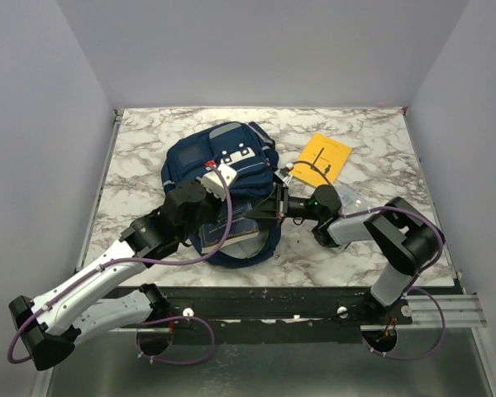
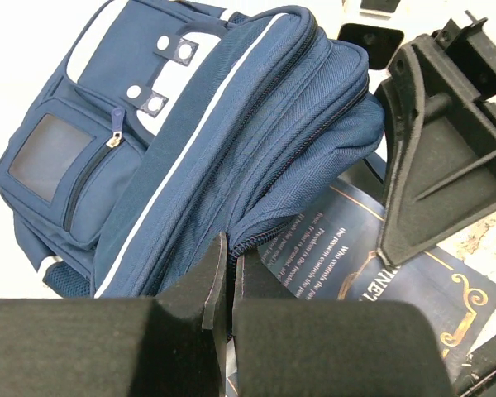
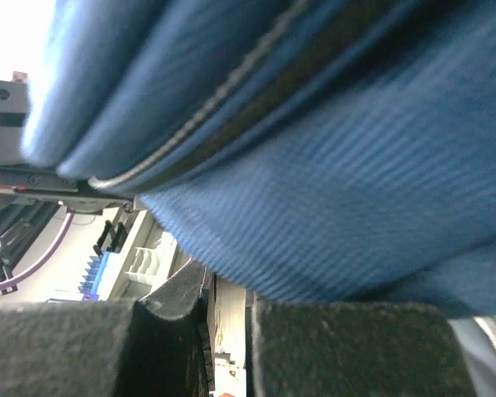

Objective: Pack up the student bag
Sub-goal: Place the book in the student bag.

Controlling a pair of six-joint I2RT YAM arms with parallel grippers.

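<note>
The student bag point(image 1: 231, 161), a navy backpack with pale grey stripes and white clips, lies in the middle of the table. A dark blue book point(image 2: 355, 256) with pale print sticks out of its open zip mouth. My left gripper point(image 1: 225, 180) is shut on the bag's zip edge point(image 2: 229, 256). My right gripper point(image 1: 274, 207) reaches in from the right and is nearly shut, empty, beside the bag's fabric edge; navy cloth point(image 3: 331, 165) fills its view. Its black fingers point(image 2: 430, 149) show in the left wrist view, over the book.
A yellow booklet point(image 1: 324, 157) lies to the right of the bag. A clear plastic pouch point(image 1: 357, 201) lies behind my right arm. Grey walls stand on three sides of the marble table point(image 1: 149, 132).
</note>
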